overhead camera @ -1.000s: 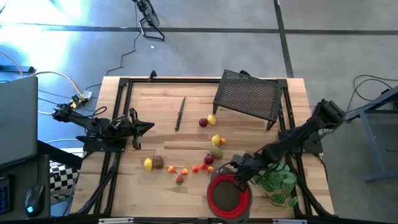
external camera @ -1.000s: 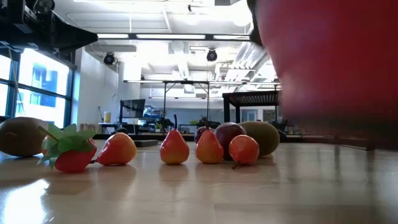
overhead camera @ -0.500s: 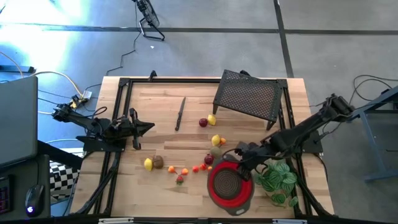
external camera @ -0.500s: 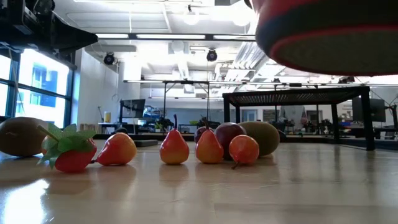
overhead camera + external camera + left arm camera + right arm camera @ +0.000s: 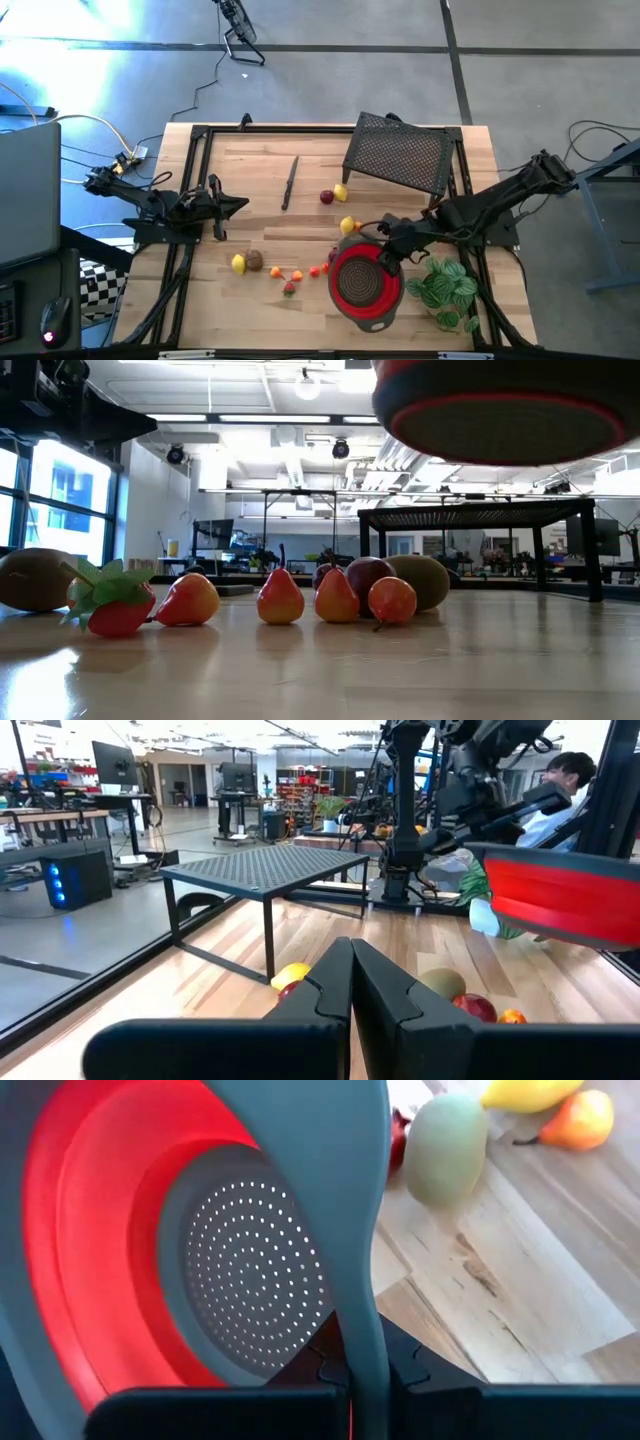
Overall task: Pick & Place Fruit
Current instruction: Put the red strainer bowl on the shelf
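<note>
The red bowl (image 5: pixel 366 282), a colander with a grey perforated bottom (image 5: pixel 255 1270), hangs in the air over the table's near right part; the low view shows its underside (image 5: pixel 500 410) high above the wood. My right gripper (image 5: pixel 386 245) is shut on it at its far side. Small fruit lie on the table: a yellow and a red piece (image 5: pixel 334 194), a yellow one (image 5: pixel 347 225), a lemon and a brown kiwi (image 5: pixel 246 262), and small orange pieces (image 5: pixel 298 272). My left gripper (image 5: pixel 243 204) waits shut at the table's left. My right gripper pinches the bowl's grey rim (image 5: pixel 362 1305) between its two fingers, on the bowl's far side. It comes slanting from the table's right and far side. The bowl is lifted clear of the table and hangs out past the fingers toward the near edge.
A black mesh rack (image 5: pixel 400 155) stands at the far right. A thin dark knife (image 5: pixel 290 182) lies left of it. A green leafy plant (image 5: pixel 445 290) sits right of the bowl. Black frame rails (image 5: pixel 190 200) run along the table's sides.
My right gripper has risen and drawn toward the far edge, carrying the red bowl with it. The bowl has come off the table near the near edge and now hangs clear, closer to the fruit. The fruit and my left gripper have stayed put.
</note>
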Available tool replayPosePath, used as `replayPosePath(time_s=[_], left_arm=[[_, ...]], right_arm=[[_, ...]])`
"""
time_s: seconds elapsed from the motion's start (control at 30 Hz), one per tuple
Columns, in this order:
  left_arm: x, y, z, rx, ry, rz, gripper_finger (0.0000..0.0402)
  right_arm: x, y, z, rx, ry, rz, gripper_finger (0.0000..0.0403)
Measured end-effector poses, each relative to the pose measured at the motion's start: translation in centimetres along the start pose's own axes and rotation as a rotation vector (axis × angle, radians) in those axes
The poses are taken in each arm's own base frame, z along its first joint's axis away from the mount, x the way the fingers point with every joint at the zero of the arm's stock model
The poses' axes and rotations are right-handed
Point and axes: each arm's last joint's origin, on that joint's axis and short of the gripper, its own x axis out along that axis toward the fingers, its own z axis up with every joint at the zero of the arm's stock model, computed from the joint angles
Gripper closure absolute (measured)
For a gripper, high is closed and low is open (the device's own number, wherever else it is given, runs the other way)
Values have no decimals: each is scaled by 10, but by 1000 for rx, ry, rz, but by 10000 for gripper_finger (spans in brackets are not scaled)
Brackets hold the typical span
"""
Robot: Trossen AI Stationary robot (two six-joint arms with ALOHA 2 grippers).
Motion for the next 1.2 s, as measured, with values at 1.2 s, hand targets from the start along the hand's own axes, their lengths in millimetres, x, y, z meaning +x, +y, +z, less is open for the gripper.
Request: replayPosePath(time_s=[1.2], left_arm=[[0, 0, 1, 60, -5, 1, 402]], right_arm=[[-150, -50, 130, 245, -225, -221, 399]])
